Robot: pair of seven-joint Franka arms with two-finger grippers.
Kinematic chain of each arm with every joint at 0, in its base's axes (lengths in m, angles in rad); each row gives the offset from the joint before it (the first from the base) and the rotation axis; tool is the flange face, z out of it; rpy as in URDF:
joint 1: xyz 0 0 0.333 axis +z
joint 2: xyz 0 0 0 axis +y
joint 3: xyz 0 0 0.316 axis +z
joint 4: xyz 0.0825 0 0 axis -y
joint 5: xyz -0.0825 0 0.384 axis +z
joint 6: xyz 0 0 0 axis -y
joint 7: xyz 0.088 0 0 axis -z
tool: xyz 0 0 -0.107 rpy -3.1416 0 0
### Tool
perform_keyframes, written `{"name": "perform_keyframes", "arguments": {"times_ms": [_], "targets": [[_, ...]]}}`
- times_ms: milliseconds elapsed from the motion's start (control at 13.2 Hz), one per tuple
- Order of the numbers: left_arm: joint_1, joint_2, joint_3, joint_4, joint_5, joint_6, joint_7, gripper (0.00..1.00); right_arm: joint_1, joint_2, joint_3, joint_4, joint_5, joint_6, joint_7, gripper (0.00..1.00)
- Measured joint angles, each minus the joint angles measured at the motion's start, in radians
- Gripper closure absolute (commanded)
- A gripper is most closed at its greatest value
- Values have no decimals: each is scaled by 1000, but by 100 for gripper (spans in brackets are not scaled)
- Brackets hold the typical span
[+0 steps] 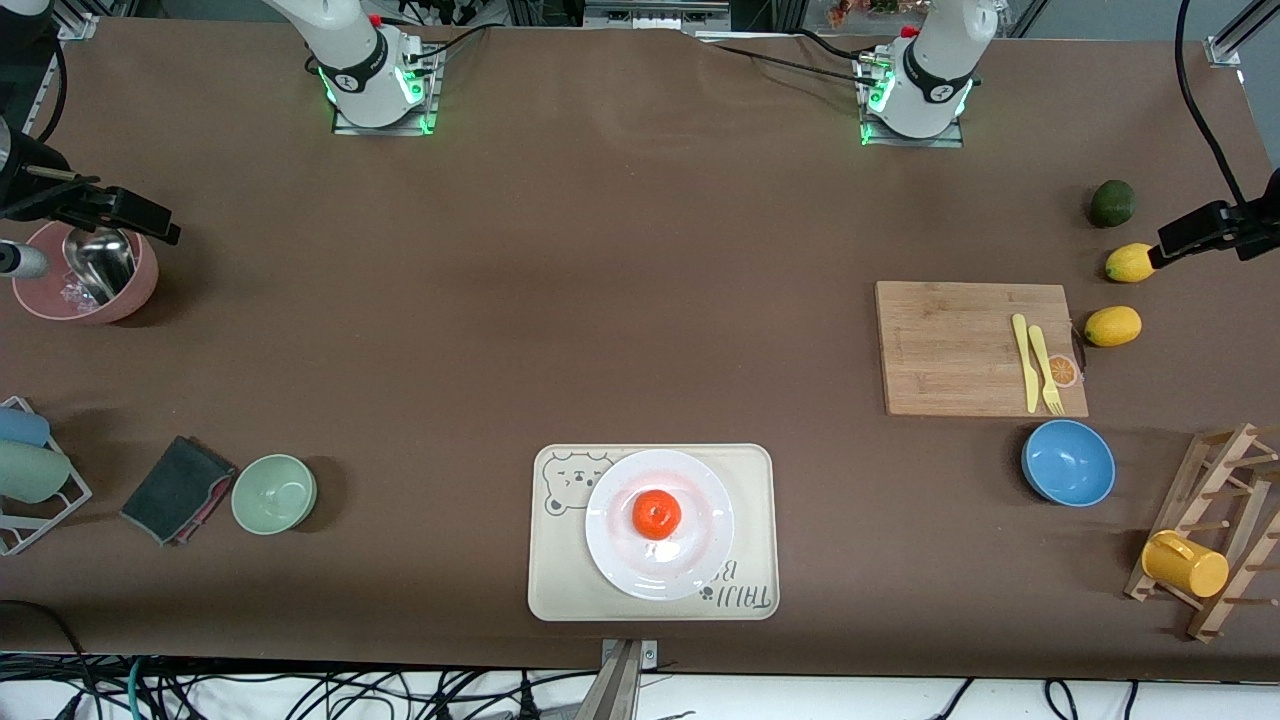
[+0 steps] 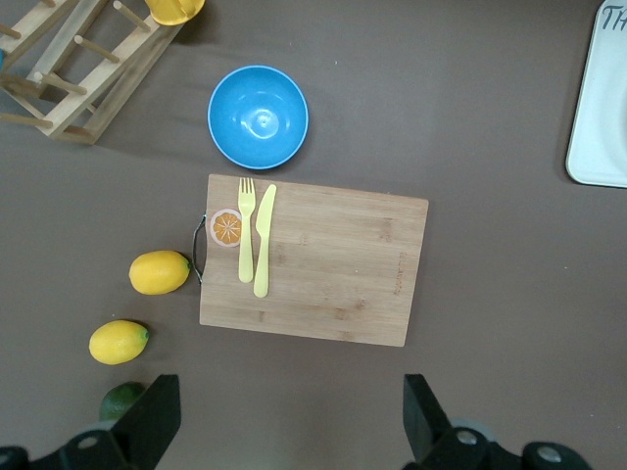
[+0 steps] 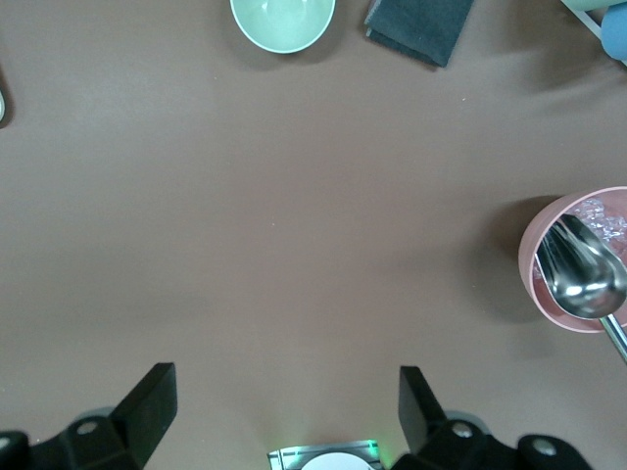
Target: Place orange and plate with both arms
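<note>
The orange (image 1: 656,514) sits in the middle of the white plate (image 1: 612,545). The plate rests on a cream tray (image 1: 560,590) with a bear drawing, near the table's front edge. Both grippers show in the front view; both arms rise out of it from their bases. In the left wrist view my left gripper (image 2: 289,421) is open and empty, high over bare table beside the cutting board (image 2: 333,264). In the right wrist view my right gripper (image 3: 284,411) is open and empty, high over bare table near its own base. The orange and plate are hidden from both wrist views.
A cutting board (image 1: 960,350) with a yellow fork and knife, a blue bowl (image 1: 1068,462), two lemons (image 1: 1112,326), a dark green fruit (image 1: 1111,203) and a wooden rack (image 1: 1215,530) lie toward the left arm's end. A green bowl (image 1: 274,493), dark cloth (image 1: 175,488) and pink bowl (image 1: 85,272) lie toward the right arm's end.
</note>
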Motion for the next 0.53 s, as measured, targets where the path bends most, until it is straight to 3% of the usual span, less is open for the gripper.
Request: {"name": "perform_keyframes", "arguments": {"times_ms": [530], "targets": [[2,0,2,0,0,-7,0,0,2,-2,25,2,-17,13,6,0]]}}
